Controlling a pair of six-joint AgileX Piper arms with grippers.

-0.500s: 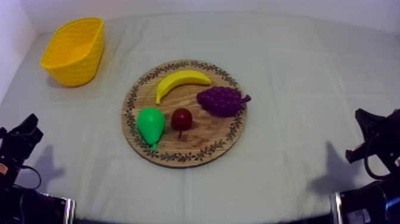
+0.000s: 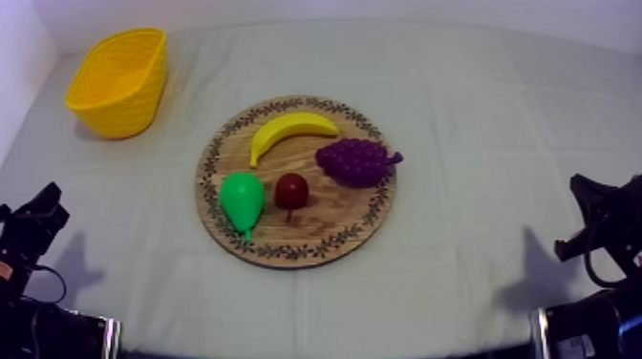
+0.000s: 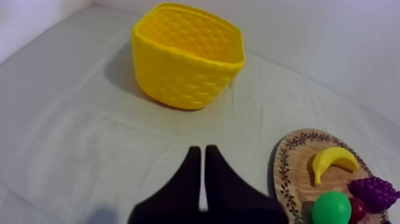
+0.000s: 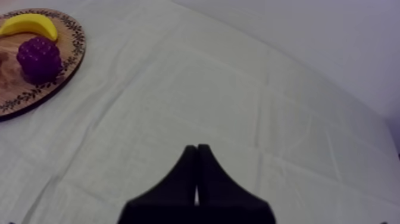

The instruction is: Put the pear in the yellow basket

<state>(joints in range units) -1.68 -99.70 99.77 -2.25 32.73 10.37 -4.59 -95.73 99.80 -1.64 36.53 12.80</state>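
Nothing is judged done: the pear (image 2: 242, 198) is seen on the near-left part of the wooden board (image 2: 334, 208), well apart from the yellow basket (image 2: 115, 113) at far left. The left gripper (image 3: 203, 159) and right gripper (image 4: 197, 150) are closed on nothing, so reaching, grasping and carrying are all left.

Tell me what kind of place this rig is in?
Likely a lab tabletop for pick-and-place trials: a cloth-covered table, a toy pear and banana on a wooden board, and a yellow basket.
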